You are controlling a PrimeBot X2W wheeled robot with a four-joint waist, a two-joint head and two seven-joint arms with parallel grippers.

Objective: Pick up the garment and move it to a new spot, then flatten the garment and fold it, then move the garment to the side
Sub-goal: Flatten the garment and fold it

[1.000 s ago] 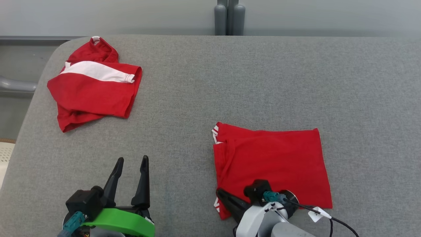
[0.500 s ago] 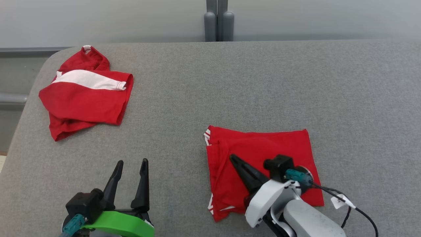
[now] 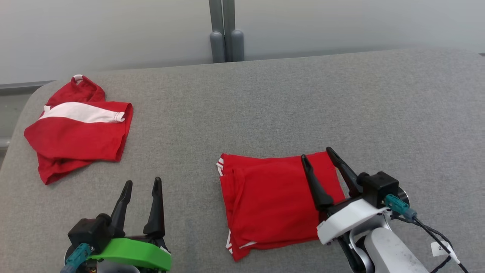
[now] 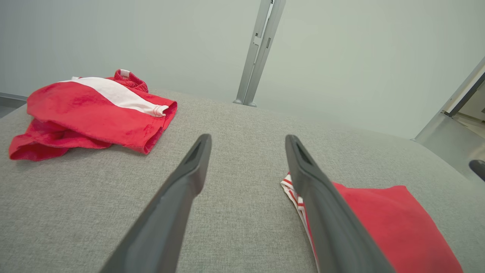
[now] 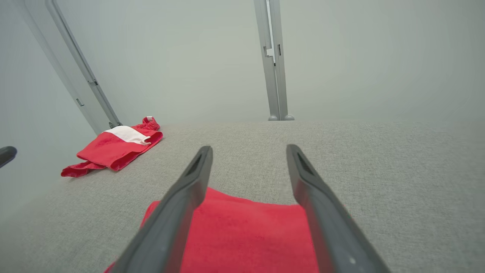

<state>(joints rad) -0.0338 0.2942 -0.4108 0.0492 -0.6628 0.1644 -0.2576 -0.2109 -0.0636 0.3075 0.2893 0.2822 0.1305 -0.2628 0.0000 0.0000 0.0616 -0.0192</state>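
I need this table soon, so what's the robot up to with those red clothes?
The robot is folding clothes on the grey table. A red shirt lies folded before it; the right claw is open over the shirt's right edge, holding nothing. The left claw is open, over bare table. A red and white garment lies crumpled at the far left.

Plain red on the folded garment, thin white stripes at its cuffs. Red with a broad white band on the crumpled garment. Flecked grey across the counter. Black left pincer on green mount, black right pincer on white.
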